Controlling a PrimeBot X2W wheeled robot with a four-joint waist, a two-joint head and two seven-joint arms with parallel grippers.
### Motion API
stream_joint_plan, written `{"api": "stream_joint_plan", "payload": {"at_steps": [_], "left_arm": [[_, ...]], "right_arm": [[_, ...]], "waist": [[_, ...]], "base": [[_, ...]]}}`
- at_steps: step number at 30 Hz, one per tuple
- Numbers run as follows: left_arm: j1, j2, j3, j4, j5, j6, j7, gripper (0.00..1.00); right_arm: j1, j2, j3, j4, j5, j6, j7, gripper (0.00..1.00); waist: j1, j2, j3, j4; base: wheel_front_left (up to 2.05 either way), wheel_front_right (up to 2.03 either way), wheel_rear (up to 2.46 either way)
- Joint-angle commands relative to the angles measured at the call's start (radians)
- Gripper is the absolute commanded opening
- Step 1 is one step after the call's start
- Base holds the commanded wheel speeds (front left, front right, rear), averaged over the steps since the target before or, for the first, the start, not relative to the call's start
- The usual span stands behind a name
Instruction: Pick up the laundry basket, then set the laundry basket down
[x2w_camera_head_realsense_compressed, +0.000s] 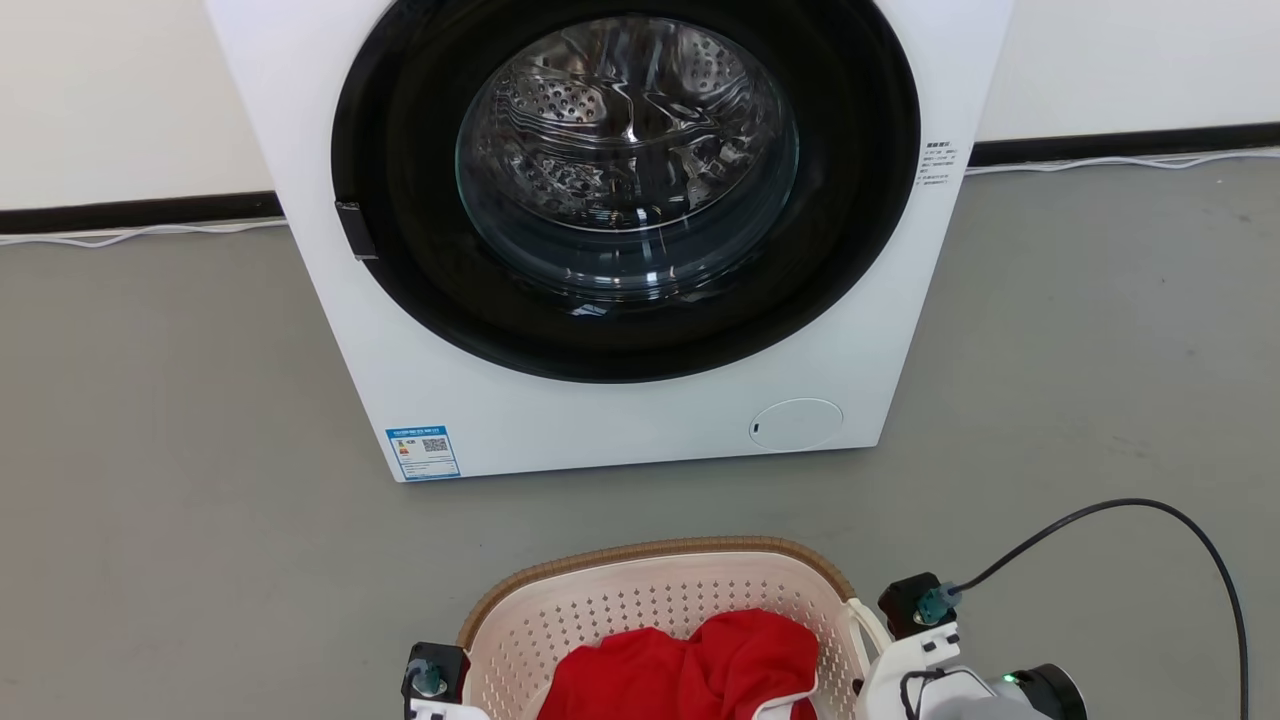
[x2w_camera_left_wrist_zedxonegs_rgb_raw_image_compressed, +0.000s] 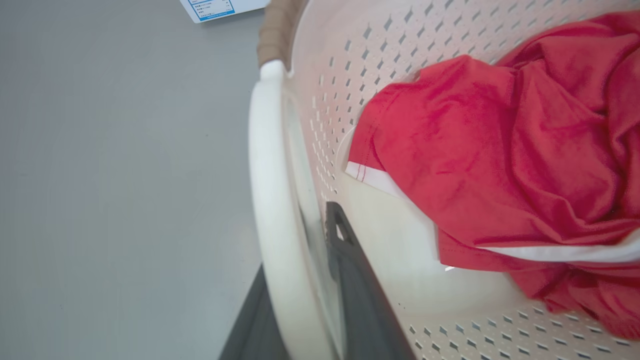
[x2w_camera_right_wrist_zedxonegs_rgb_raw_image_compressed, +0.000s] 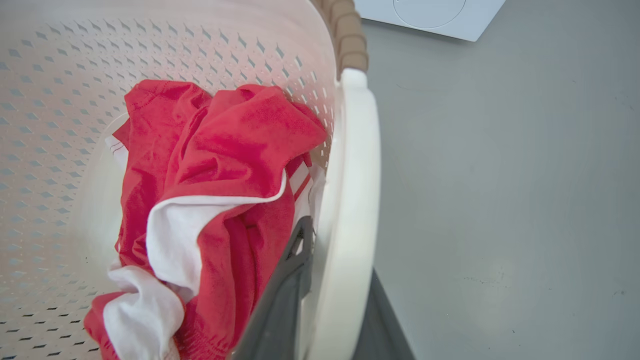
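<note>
In front of the washing machine sits the laundry basket, a red garment inside. The left pincer clamps the left handle, the right pincer the right handle. Grasping looks done. Whether the basket is off the floor I cannot tell, and setting down remains.
</note>
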Motion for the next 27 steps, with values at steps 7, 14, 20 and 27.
{"api": "stream_joint_plan", "payload": {"at_steps": [7, 14, 20, 27], "left_arm": [[-0.044, 0.013, -0.007, -0.007, -0.017, 0.006, -0.021, 0.00], [-0.047, 0.013, -0.024, -0.004, -0.032, 0.007, -0.023, 0.00], [-0.050, 0.013, -0.036, -0.003, -0.044, 0.008, -0.023, 0.00], [-0.055, 0.013, -0.051, -0.001, -0.058, 0.012, -0.026, 0.00]], "right_arm": [[-0.022, 0.022, 0.023, -0.019, 0.005, 0.018, -0.013, 0.00], [-0.024, 0.022, 0.028, -0.016, 0.011, 0.018, -0.014, 0.00], [-0.026, 0.022, 0.031, -0.014, 0.014, 0.018, -0.016, 0.00], [-0.027, 0.022, 0.034, -0.014, 0.020, 0.018, -0.020, 0.00]], "waist": [[0.0001, 0.0000, 0.000, -0.006], [0.0001, 0.0000, 0.003, -0.011], [0.0001, 0.0000, 0.006, -0.011], [0.0001, 0.0000, 0.014, -0.009]], "base": [[0.00, 0.00, 0.00], [0.00, 0.00, 0.00], [0.00, 0.00, 0.00], [0.00, 0.00, 0.00]]}}
